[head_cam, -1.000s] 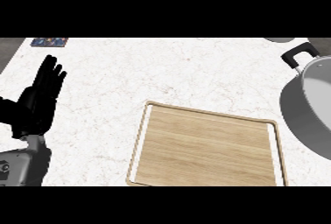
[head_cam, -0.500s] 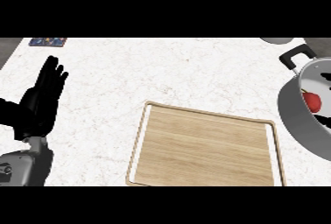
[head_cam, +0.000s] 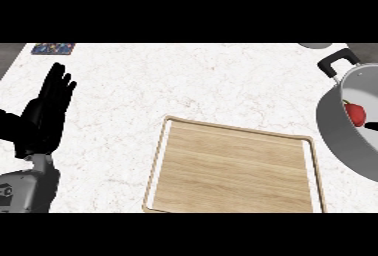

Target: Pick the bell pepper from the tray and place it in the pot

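The red bell pepper (head_cam: pixel 356 114) lies inside the grey metal pot (head_cam: pixel 334 125) at the right edge, against its inner wall. Just below the pepper a thin black sliver (head_cam: pixel 373 125) reaches in from the right border; it may be part of my right hand, and its shape cannot be made out. The wooden tray (head_cam: pixel 236 170) sits in the middle near the front with nothing on it. My left hand (head_cam: pixel 44 117) rests open at the far left, fingers pointing up, well away from tray and pot.
The pot's black handle (head_cam: pixel 338 60) sticks out toward the back. A small patterned square (head_cam: pixel 53 48) lies at the back left corner. A grey rounded object (head_cam: pixel 317 45) peeks in at the back right. White marble counter lies between the left hand and the tray.
One second ago the pot showed no pepper. Half a second ago the pepper appeared at the pot's left side. Now it lies in about the same place inside. The left hand stayed still.
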{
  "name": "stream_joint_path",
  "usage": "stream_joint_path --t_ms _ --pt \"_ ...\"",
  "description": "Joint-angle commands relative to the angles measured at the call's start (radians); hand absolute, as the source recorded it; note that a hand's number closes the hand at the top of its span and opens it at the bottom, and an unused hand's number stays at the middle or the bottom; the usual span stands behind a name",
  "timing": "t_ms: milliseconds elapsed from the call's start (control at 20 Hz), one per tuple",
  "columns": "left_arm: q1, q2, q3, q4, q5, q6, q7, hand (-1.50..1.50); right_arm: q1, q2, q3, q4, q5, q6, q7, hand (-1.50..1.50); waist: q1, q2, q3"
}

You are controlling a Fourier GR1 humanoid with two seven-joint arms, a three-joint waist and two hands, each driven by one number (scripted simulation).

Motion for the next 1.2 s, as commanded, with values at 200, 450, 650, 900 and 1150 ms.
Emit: stream_joint_path --t_ms 200,450,650,900,1150 --pt "0.024 0.010 0.013 -0.023 0.025 -0.036 0.001 0.00 -0.066 -0.203 -0.128 0.285 -0.116 0.201 -0.062 -1.50 0.010 0.005 0.009" --pt "0.008 -0.003 0.009 0.007 0.007 -0.028 -0.031 0.00 -0.001 -0.285 -0.134 0.380 -0.112 0.276 -0.177 -1.50 0.012 0.014 0.012" --pt "0.026 -0.028 0.005 -0.006 0.002 -0.008 -0.041 0.00 -0.026 -0.336 -0.123 0.398 -0.120 0.322 -0.145 -1.50 0.015 0.011 0.012" --pt "0.031 -0.007 0.015 -0.004 0.010 -0.030 -0.033 0.00 0.014 -0.388 -0.123 0.401 -0.136 0.377 -0.168 -1.50 0.015 0.011 0.013" --pt "0.012 -0.016 -0.016 -0.031 -0.007 -0.017 0.017 0.00 0.032 -0.404 -0.110 0.397 -0.139 0.382 -0.182 -1.50 0.018 0.012 0.017"
